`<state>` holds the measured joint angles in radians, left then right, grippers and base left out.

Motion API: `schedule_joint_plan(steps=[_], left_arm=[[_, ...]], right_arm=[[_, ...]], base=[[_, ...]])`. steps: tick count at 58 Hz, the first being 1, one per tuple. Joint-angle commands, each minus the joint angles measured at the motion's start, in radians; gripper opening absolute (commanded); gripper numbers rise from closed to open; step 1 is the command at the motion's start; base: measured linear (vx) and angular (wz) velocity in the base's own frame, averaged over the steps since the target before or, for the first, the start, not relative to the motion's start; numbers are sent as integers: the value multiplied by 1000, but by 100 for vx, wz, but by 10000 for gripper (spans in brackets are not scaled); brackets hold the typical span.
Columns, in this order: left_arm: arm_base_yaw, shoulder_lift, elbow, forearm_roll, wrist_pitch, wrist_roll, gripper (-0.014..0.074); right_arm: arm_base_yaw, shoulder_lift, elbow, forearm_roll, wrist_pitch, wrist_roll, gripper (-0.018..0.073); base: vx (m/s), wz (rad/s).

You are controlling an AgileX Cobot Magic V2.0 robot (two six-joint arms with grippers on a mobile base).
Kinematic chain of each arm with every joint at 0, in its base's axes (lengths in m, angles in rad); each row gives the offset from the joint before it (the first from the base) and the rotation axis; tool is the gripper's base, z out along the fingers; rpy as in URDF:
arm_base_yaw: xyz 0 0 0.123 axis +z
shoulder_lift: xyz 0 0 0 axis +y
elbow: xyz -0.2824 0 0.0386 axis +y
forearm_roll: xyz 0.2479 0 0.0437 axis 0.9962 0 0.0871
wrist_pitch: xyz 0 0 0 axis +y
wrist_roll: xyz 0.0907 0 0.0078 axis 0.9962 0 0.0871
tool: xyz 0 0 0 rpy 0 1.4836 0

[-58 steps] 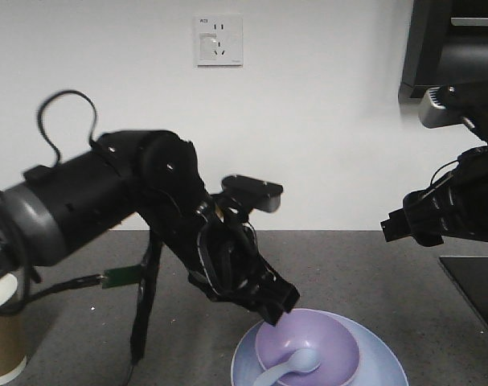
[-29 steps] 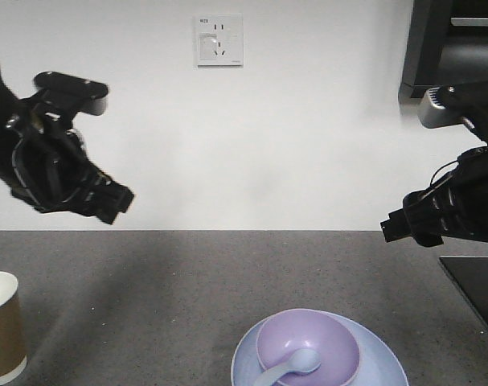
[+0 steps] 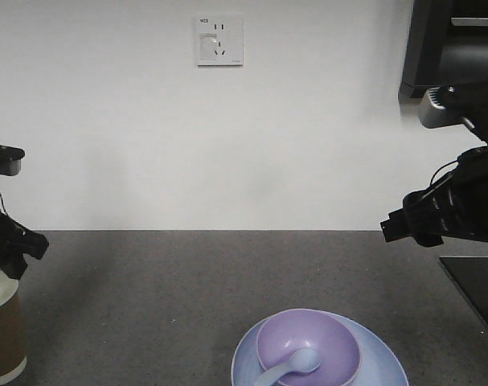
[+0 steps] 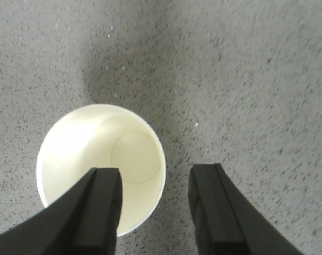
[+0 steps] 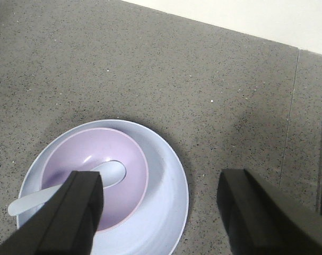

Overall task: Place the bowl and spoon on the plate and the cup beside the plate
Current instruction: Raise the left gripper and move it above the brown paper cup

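While left jaws gape over the cup (image 4: 97,154), its rim sits between.

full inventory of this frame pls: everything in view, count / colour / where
plate: 1, pale blue, front centre of the counter
bowl: 1, lavender, on the plate
spoon: 1, pale blue-white, scoop in the bowl, handle over its rim
cup: 1, brown paper, white inside, upright and empty, counter's left edge, apart from the plate
counter: 1, dark grey speckled
wall socket: 1, white, on the wall
cabinet: 1, dark, top right
black panel: 1, counter's right edge
left hand: 1, black, open, over the cup's rim
right hand: 1, black, open, empty, raised at right
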<state>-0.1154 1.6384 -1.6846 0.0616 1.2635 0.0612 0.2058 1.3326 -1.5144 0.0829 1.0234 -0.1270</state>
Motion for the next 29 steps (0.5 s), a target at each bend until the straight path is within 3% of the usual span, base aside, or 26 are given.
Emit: schedule_joint_plan(steps=[1,15,29], left_arm=[[6,-31,-12,-5,-12,12,418],[11,11,-8,-80,-22,42,418],[11,49,-7,-34,-16,28,418]], right_arm=[[-4,-27,-36,1,-66,1,519],[-4,-27,-36,1,-65,1,519],[-4,-27,-36,1,-65,1,519]], base=[[0,0],[0,0],[0,0]])
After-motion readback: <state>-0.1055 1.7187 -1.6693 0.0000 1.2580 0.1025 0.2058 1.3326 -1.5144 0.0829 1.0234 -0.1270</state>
